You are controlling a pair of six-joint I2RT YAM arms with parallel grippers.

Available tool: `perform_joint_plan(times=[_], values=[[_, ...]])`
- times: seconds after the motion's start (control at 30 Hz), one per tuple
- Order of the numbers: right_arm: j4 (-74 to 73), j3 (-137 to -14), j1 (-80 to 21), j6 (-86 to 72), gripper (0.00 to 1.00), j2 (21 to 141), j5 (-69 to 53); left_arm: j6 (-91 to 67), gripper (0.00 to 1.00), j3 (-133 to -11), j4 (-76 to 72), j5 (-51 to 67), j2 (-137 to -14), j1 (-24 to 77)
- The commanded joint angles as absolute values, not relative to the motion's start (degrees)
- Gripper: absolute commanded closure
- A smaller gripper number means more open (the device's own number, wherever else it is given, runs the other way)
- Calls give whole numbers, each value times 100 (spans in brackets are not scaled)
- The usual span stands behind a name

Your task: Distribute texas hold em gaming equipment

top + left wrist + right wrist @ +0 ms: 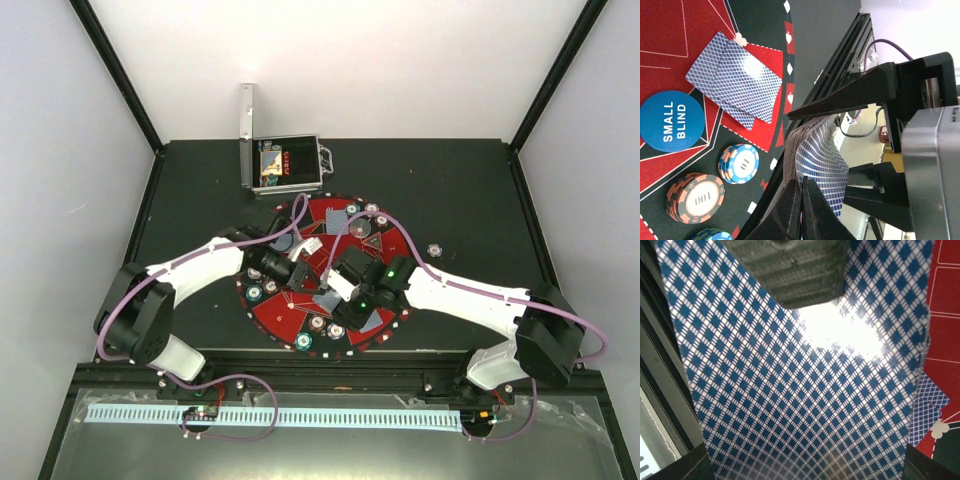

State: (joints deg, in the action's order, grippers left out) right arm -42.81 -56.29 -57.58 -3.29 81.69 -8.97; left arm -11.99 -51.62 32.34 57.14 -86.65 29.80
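In the right wrist view a deck of cards fills almost the whole frame, back pattern toward the camera, with a bright glare patch near its top. A finger (805, 275) of the left gripper lies over its upper edge; the right gripper's own fingers show only as dark corners at the bottom. The right gripper (335, 292) holds this deck above the near half of the mat (300, 310). Past the deck's right edge only a strip of red mat and a corner of another card (927, 407) can be seen. In the left wrist view the right gripper holds the deck (815, 160), which bows between the fingers; the deck's lower end is hidden behind the left gripper's closed fingers. From above, both arms cover the centre of the mat and hide the markings there. On the mat beside the left gripper lie two overlapping cards (735, 80), face down, a blue "SMALL BLIND" disc (671, 121), a blue-and-white chip stack (738, 163), an orange stack (695, 197), and a teal chip (710, 234) cut off by the frame edge. More chips ring the mat's rim, too small to identify. One chip (434, 248) sits on the table (450, 190) to the right of the mat. The case (290, 165) stands open just behind the mat.
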Motion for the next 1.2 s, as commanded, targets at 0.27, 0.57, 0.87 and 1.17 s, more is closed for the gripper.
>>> perform_joint_plan(times=[0.27, 0.57, 0.87, 1.17], values=[[-4200, -5550, -5775, -441, 38, 8053, -641, -891, 99, -5244, 3755, 5286, -8314, 2615], [-4222, -5550, -5774, -781, 39, 7975, -132, -622, 98, -5234, 4023, 4784, -8136, 2085], [-4145, -5577, -5540, -1127, 39, 7931, 322, -649, 98, -5504, 3697, 4480, -8286, 1101], [-3998, -5552, -5390, -1138, 39, 7914, 355, -667, 99, -6487, 3157, 4833, -9733, 542]])
